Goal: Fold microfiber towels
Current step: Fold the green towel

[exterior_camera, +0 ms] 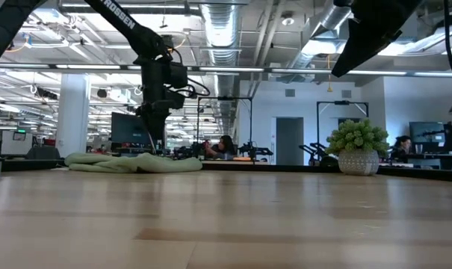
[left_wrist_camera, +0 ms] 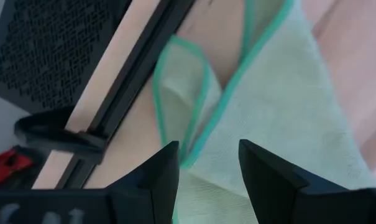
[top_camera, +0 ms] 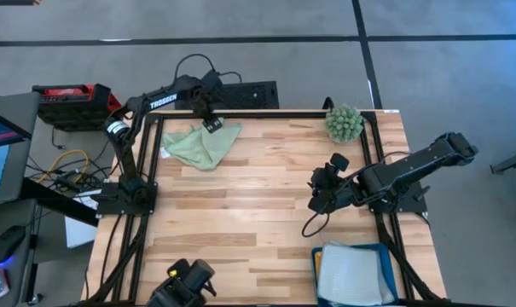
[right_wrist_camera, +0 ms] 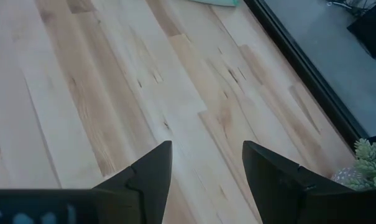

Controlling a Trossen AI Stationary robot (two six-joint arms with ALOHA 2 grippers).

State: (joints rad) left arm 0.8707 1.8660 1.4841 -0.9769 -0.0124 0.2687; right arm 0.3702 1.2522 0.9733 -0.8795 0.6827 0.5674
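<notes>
Only readable text: "TROSSEN", white letters on the left arm's (top_camera: 168,100) dark link, just behind the left claw (top_camera: 211,124) in the high view. Low view shows the same brand on that arm's link (exterior_camera: 121,13) above the claw, only partly legible ("...ROSSEN"). White tag on the left claw itself: too small to read. Blurred white marks on the wrist housings in both wrist views: unreadable. Room screens and signs beyond the desk (exterior_camera: 226,217): nothing legible.
</notes>
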